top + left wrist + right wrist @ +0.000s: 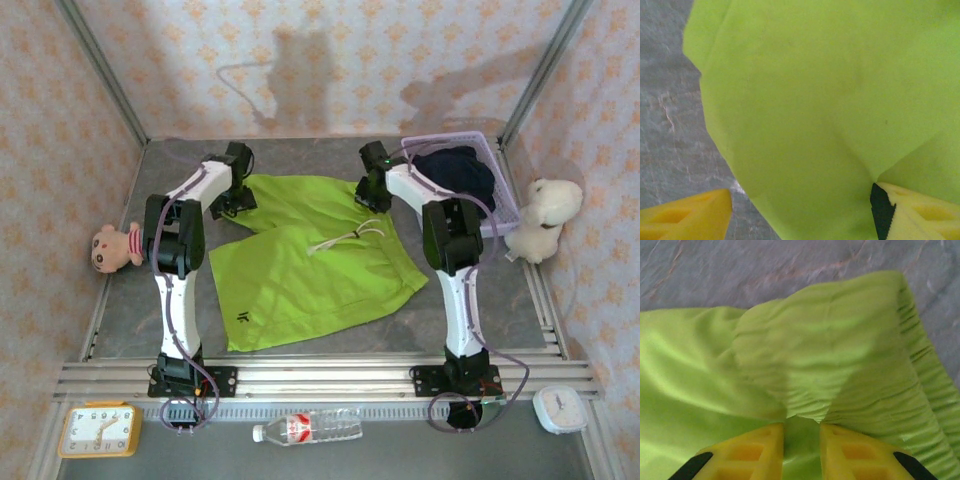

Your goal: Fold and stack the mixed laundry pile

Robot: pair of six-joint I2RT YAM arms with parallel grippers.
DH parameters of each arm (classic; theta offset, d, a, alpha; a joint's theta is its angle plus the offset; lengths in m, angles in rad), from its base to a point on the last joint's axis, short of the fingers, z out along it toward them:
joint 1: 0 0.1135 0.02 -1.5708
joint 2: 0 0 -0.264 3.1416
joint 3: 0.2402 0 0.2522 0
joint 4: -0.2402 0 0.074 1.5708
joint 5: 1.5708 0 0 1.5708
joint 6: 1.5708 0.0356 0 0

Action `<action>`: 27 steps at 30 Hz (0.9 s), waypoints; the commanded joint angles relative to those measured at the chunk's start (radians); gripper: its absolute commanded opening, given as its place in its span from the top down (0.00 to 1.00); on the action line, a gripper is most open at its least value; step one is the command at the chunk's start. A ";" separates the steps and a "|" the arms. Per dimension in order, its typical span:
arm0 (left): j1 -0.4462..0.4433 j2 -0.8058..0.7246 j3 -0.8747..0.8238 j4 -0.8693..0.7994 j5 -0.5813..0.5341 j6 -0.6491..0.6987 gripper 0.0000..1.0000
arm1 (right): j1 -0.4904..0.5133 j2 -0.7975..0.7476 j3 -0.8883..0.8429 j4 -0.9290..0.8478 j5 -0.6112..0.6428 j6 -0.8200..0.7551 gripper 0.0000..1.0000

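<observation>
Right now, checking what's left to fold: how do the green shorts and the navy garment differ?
The green shorts lie spread on the table, beneath the right tool; the navy garment sits bunched in the lavender basket, untouched. Green is bright, navy dark. Both are unfolded cloth.

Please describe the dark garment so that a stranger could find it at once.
Look at the far right corner of the grey table, where a lavender plastic basket stands. The dark navy cloth garment lies crumpled inside it. Unlike the bright lime-green shorts spread flat on the table, it is dark and bunched.
</observation>
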 commanded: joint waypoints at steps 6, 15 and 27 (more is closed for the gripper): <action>0.048 0.250 0.350 -0.130 -0.026 0.011 0.27 | -0.033 0.043 0.081 -0.075 0.105 0.115 0.73; 0.047 0.214 0.575 -0.215 0.064 0.044 0.05 | -0.013 -0.185 -0.026 -0.039 -0.033 -0.021 0.37; 0.004 -0.400 -0.198 -0.037 0.311 -0.052 0.01 | -0.013 -0.601 -0.489 -0.169 -0.007 -0.146 0.25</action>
